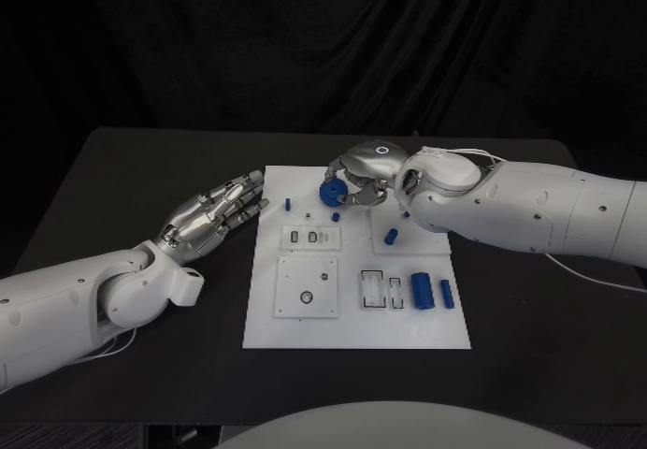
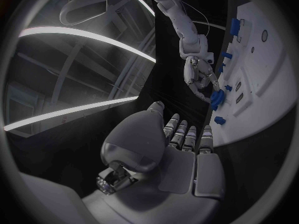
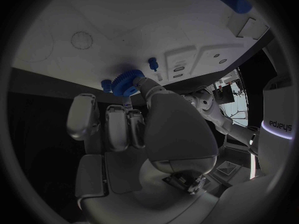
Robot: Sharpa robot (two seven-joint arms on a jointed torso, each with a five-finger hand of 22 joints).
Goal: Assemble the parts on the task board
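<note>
At the board's far edge the right hand [image 1: 362, 178] pinches a blue gear [image 1: 332, 192], prob. light & hard, w/ bumpy rim to hold.

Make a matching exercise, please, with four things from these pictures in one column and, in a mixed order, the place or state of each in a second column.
Things
1. blue gear
2. left hand
3. two blue cylinders
4. task board

Places or states
A. lying side by side near the board's right edge
B. white, in the middle of the black table
C. held by the right hand at the board's far edge
D. holding nothing, beside the board's left edge

Pairs: 1-C, 2-D, 3-A, 4-B
</note>
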